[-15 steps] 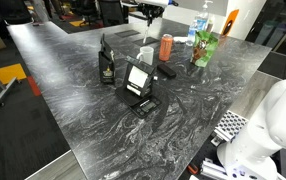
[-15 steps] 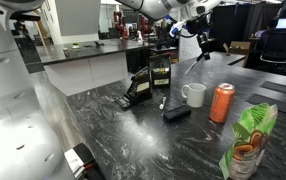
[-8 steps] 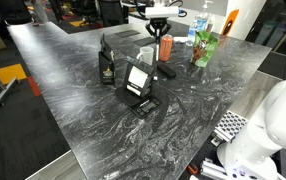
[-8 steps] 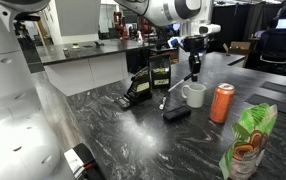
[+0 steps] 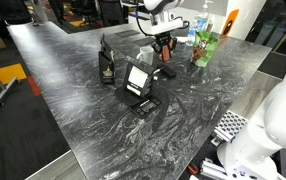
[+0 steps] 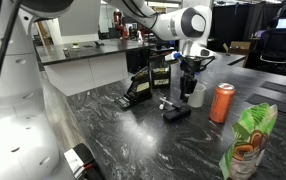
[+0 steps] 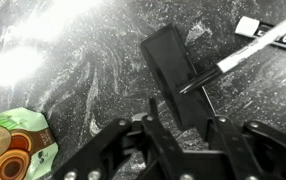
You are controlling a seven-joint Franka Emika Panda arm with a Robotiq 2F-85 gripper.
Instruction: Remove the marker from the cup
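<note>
- The dark, marbled worktop (image 5: 183, 110) carries everything in the scene.
- The white arm (image 6: 188, 22) reaches down over the far part of the worktop.
- A green snack bag (image 6: 248, 140) stands at the near edge in an exterior view. It also shows in the bottom corner of the wrist view.
- A black boxy device (image 5: 138, 78) stands near the middle of the worktop.
- The end effector (image 6: 190, 85) hangs beside the white cup (image 6: 198, 96) and partly covers it. In the wrist view its fingers are spread apart with nothing between them.
- An orange can (image 6: 223, 102) stands just beside the cup.
- A flat black block (image 7: 171, 62) lies on the worktop under the end effector.
- The marker (image 7: 258, 45), white with a dark tip, runs in slantwise in the wrist view. Its tip is over the edge of the block. The cup is outside that view, and the marker does not sit in it.
</note>
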